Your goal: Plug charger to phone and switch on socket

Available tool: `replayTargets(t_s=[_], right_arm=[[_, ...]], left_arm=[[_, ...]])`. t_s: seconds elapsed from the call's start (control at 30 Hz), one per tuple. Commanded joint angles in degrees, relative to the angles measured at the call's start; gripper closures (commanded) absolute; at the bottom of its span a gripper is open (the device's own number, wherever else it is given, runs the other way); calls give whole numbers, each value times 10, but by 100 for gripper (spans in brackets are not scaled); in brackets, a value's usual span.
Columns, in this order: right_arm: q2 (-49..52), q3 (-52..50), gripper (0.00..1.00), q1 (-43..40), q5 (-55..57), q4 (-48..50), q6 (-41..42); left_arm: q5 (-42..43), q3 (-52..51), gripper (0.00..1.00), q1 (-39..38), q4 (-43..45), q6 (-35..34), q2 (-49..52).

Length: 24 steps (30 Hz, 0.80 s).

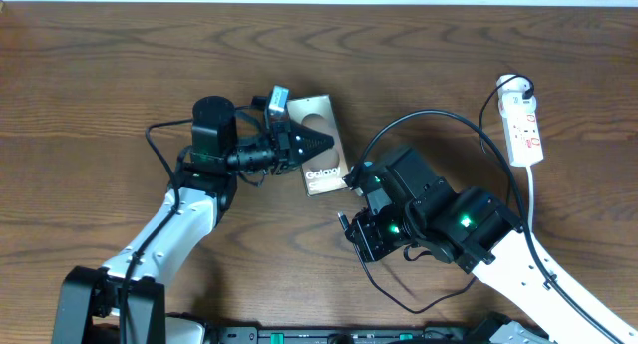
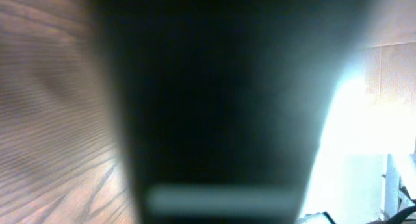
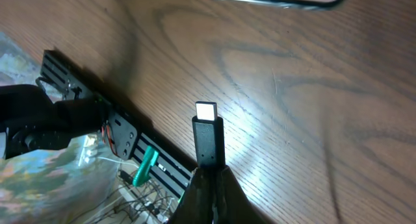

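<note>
At the left of the wooden table (image 1: 100, 75), the left gripper (image 1: 317, 143) is seen reaching in from the lower left, its fingers drawn to a point over the phone (image 1: 321, 174). The phone is pinched at its left side. In the left wrist view only a blurred dark slab is shown, filling the middle of the picture. The phone is found near the table's middle, its lettered face turned up and its long axis slightly tilted.

Just right of the phone, the right gripper (image 3: 209, 178) is pressed together on the charger (image 3: 208, 143), held by the black plug body. The pale metal tip is left free of the fingers. It is pointed toward a dark edge at the top of the right wrist view, with bare wood between. The thin black cable is looped down and over to the right.

At the far right, near the table's back edge, the socket (image 1: 524, 127) is laid lengthwise, well apart from both grippers, with a white plug at its far end.
</note>
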Motion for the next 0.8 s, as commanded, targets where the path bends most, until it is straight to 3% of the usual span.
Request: replayTargets(t_s=[0.0, 0.17, 0.33, 0.77], right_arm=[[0, 4, 99, 3, 0, 3, 10], [0, 3, 99, -2, 12, 23, 10], [0, 2, 99, -3, 14, 48, 11], [0, 2, 99, -38, 26, 61, 15]], left_arm=[[-14, 7, 93, -2, 10, -24, -3], [-13, 7, 93, -2, 33, -74, -3], [-7, 7, 93, -2, 120, -123, -3], [12, 7, 93, -2, 123, -113, -3]])
